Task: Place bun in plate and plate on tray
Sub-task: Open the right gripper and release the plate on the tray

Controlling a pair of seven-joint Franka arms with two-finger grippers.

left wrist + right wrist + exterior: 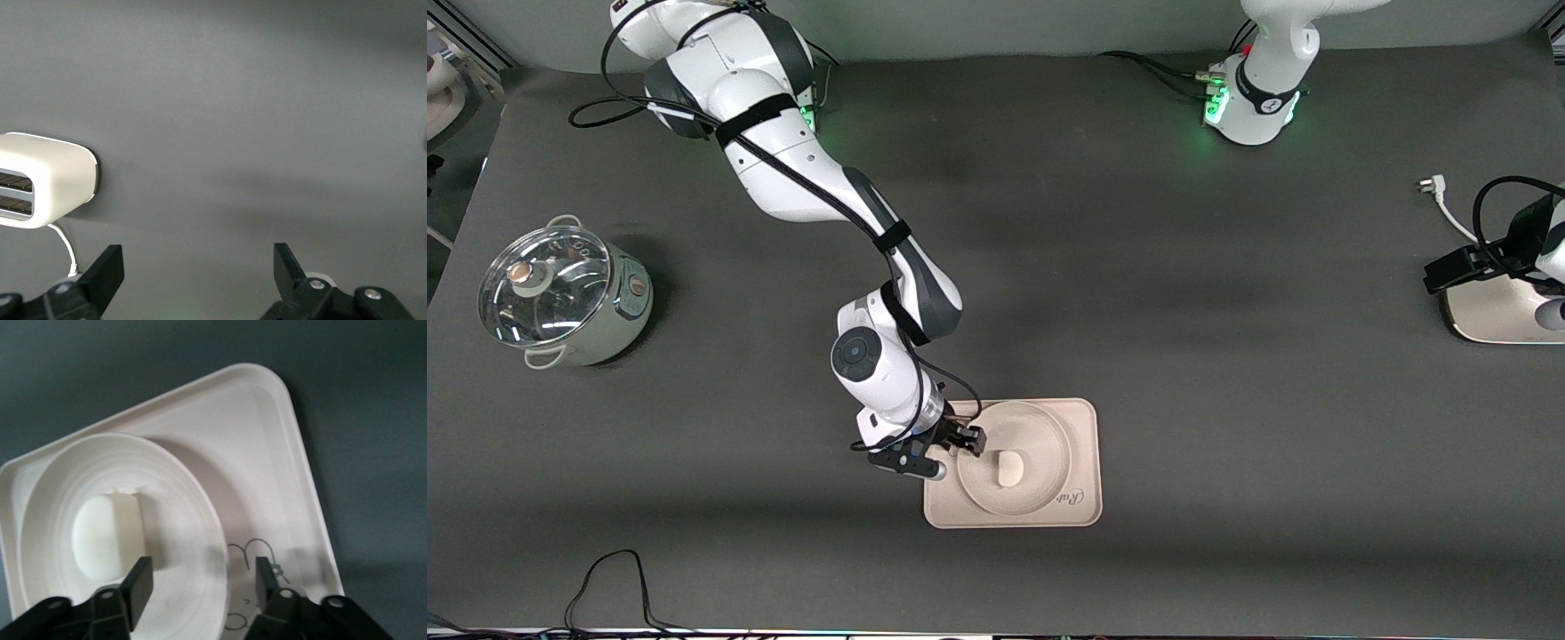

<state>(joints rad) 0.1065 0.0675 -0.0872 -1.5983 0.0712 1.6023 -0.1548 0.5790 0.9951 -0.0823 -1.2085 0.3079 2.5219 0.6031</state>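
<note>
My right pincer (pixel 967 442) stands over the rim of the round, plain cream-white plate (pixel 1040 425), at the plate's edge toward the right arm's end of the counter. Its two black fingers (pixel 138 583) are parted and straddle that raised rim without pinching it; the right wrist view shows a gap on either side, so I am released and carrying nothing. The small plain white bun (pixel 1010 468), rounded on one side, lies inside the plate, just beside my fingertips and apart from them. The plate sits on the cream rectangular tray with rounded corners (pixel 1083 462), covering most of it; a bit of script lettering shows on the tray past the plate's rim, on the edge nearer the front camera.

My right arm reaches from its base down the counter, elbow bent, with the wrist turned so the pincer points mostly down at the plate, slightly tilted.

My left pincer (pixel 197 277) hangs open and holds nothing, waiting above the dark grey counter (pixel 1227 356) at the left arm's end, well apart from the plate. Beside it lies a white box-shaped appliance with dark slots (pixel 40 180) and a white cord. Toward the right arm's end, well apart from the plate, stands a pale green pot with a glass lid (pixel 560 298).
</note>
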